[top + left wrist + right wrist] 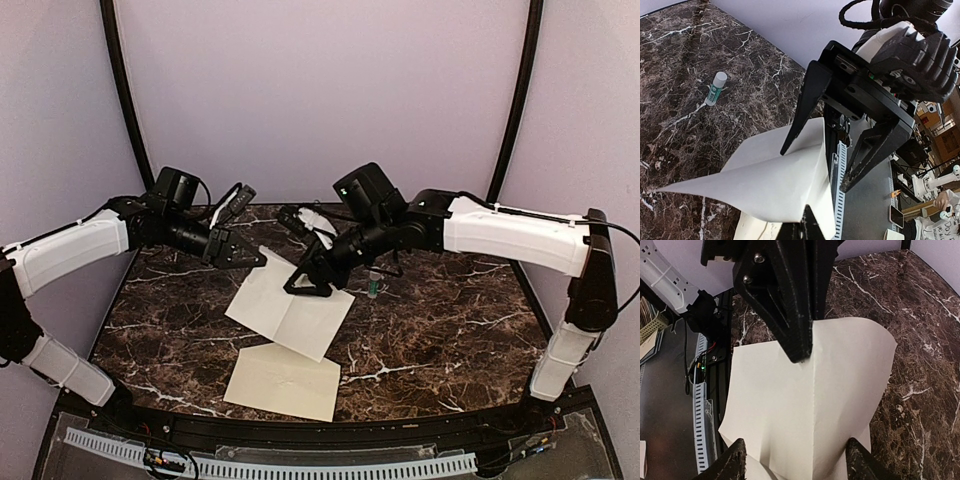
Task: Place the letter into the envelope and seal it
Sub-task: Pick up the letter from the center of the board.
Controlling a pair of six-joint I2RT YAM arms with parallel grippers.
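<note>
While our left gripper [247,258] pinches the letter [290,310] at its far corner, we see our right gripper [312,287] spread wide astride its raised edge, envelope [283,382] flat on the table [450,320] just beside.

The letter [290,305] hangs above mid-table [450,330], its far corner raised at the left gripper [254,258], with the right gripper [312,289] over its far right edge. The envelope [283,382] lies flat nearer, its far edge meeting the letter's near corner. A glue stick [373,288] sits just right of the right gripper
</note>
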